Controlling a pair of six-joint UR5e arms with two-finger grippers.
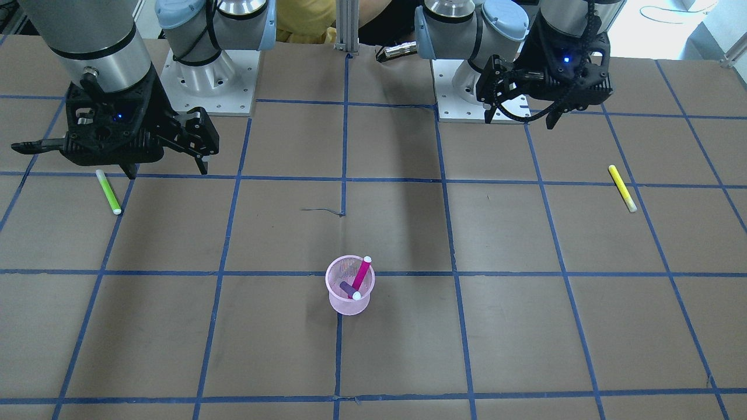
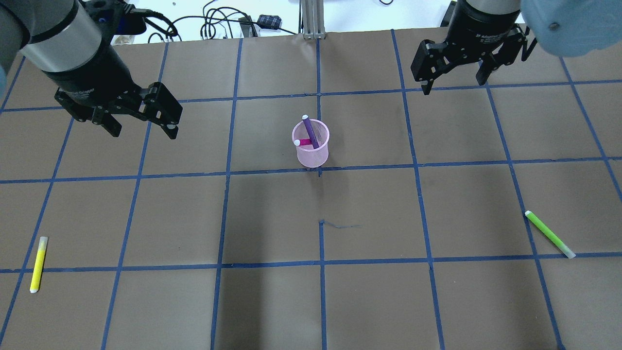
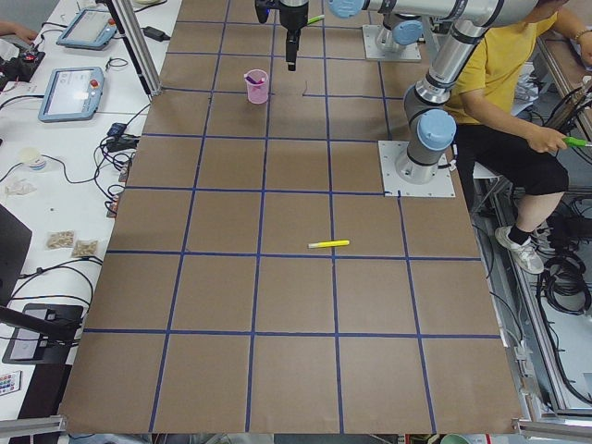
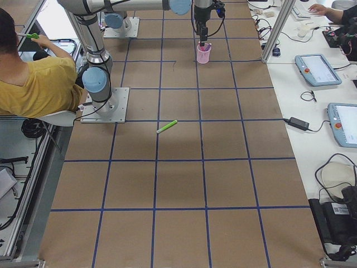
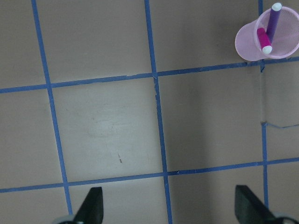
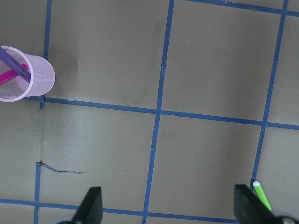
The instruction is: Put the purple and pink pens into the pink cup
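Observation:
The pink mesh cup (image 2: 313, 155) stands upright near the table's middle. The purple pen (image 2: 310, 132) and the pink pen (image 2: 303, 142) both stand tilted inside it, white caps up. The front view shows the same cup (image 1: 350, 304), pink pen (image 1: 362, 271) and purple pen (image 1: 348, 289). My left gripper (image 2: 144, 133) is open and empty, raised well to the cup's left. My right gripper (image 2: 454, 87) is open and empty, raised far to the cup's right. The left wrist view has the cup (image 5: 247, 49) at top right; the right wrist view has the cup (image 6: 42, 79) at left.
A yellow pen (image 2: 38, 265) lies on the table at the near left. A green pen (image 2: 549, 234) lies at the near right and shows in the right wrist view (image 6: 261, 195). A person in a yellow shirt (image 3: 499, 83) sits behind the robot bases.

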